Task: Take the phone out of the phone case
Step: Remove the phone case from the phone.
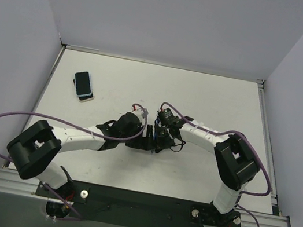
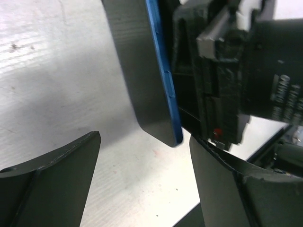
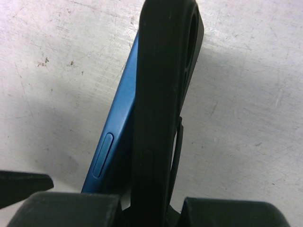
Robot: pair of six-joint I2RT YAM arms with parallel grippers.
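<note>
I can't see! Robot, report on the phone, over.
Left hand open, close to phone. Right hand shut on case. Blue phone partly out. Nothing blocking.

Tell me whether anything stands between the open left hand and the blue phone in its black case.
Nothing visible does. The blue phone hangs just ahead of the open left hand, only air between them. The right hand grips only its black case, above the white table.

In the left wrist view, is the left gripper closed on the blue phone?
No, the left gripper is open, its fingers wide apart, with the blue phone ahead of the gap.
</note>
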